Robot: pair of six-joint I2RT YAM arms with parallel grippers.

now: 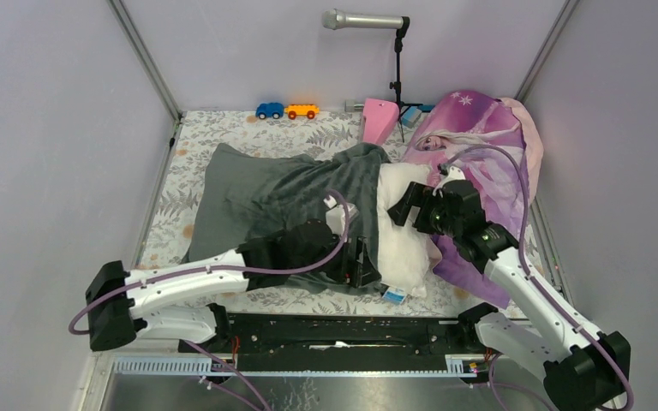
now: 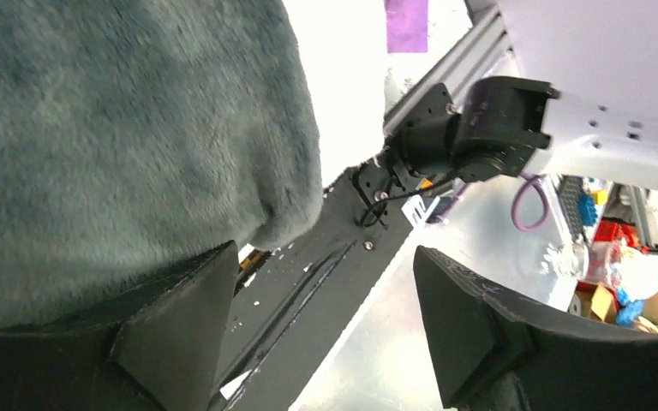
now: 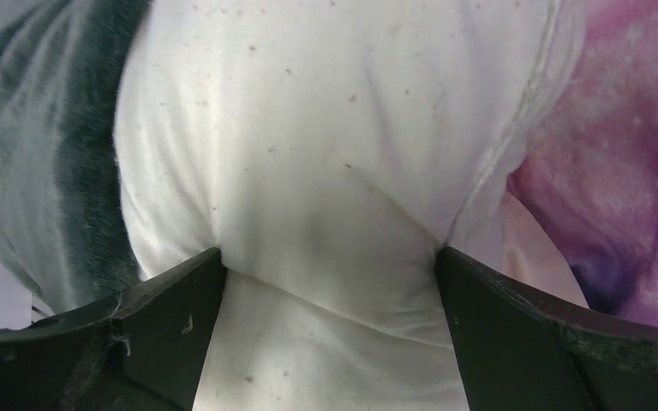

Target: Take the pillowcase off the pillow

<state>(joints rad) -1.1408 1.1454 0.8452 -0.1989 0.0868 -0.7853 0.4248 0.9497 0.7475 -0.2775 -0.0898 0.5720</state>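
Fleece of the pillowcase (image 1: 274, 193) hides most of the pillow (image 1: 404, 235) from above; only the white end pokes out rightward. The left gripper (image 1: 363, 262) sits at the sack's near hem and the right gripper (image 1: 405, 205) over the bare end. Princess-print fabric (image 1: 493, 158) lies just beside the pillow and could snag. Toy cars (image 1: 287, 110) stand side by side.

At the left wrist the jaws are spread with nothing between them. They should probably bite the plush alone and drag it left.

At the right wrist the fingers (image 3: 171, 317) spread wide, straddling a bulge of white cloth. Pinching there would likely anchor the pillow.
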